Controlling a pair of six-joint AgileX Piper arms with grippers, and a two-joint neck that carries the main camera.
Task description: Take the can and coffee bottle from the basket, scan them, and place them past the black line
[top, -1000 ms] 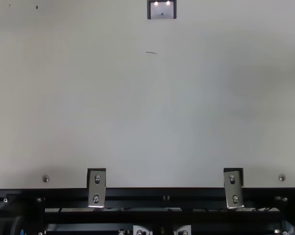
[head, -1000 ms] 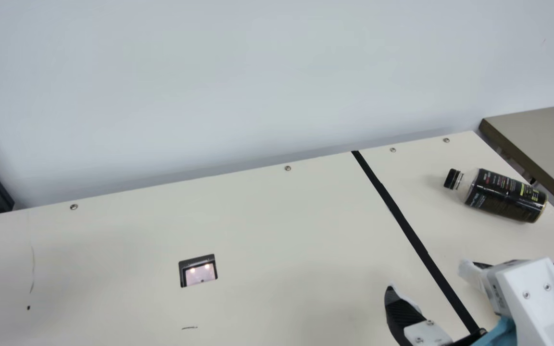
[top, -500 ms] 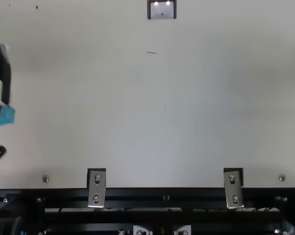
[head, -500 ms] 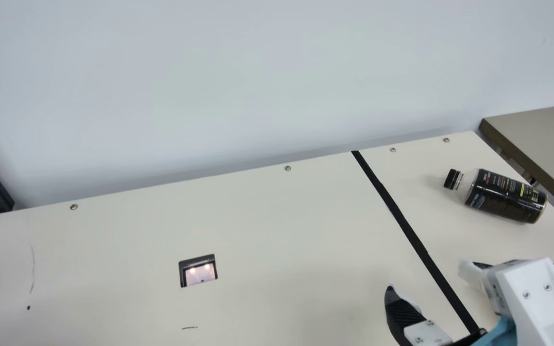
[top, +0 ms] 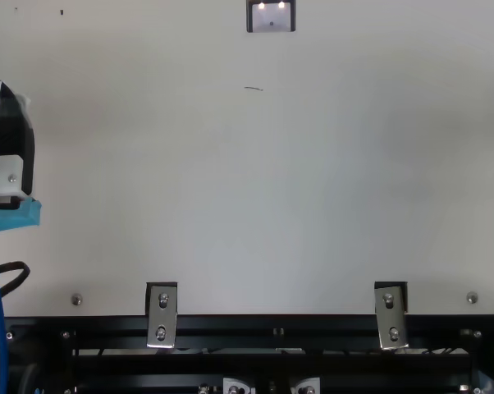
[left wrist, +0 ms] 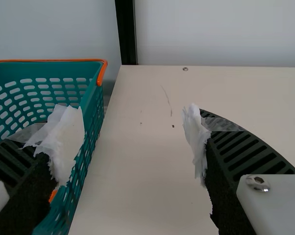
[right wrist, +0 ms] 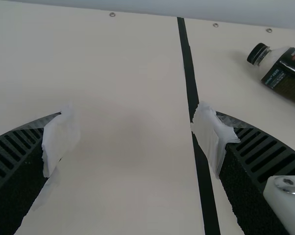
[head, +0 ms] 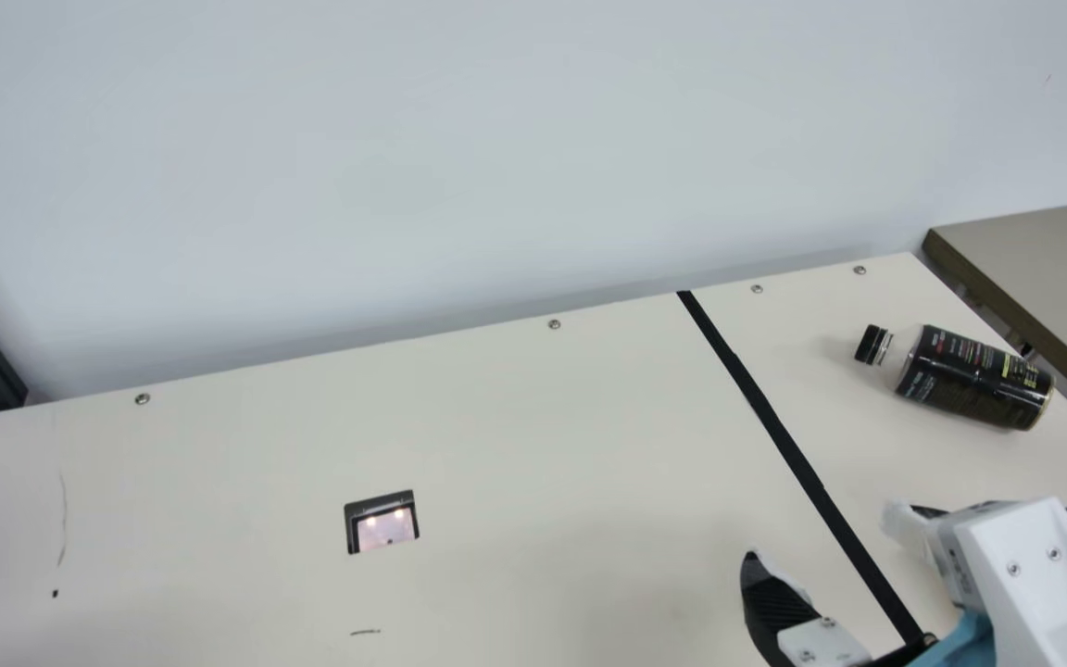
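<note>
Coffee bottle (head: pixel 976 378) on its side, past black line (head: pixel 774 421). Your right gripper (head: pixel 825 533) near line, fingers apart. Lit scanner window (head: pixel 383 524) farther off, set in table (head: pixel 533 435). Your left gripper (top: pixel 11 139) near teal basket (left wrist: pixel 92 105), fingers apart.

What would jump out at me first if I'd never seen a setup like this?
Probably the dark bottle lying on its side past the black line, toward the table's right in the main view. Next, the bright teal basket with its orange rim, beside the left gripper. Then the little lit window set into the tabletop.
</note>
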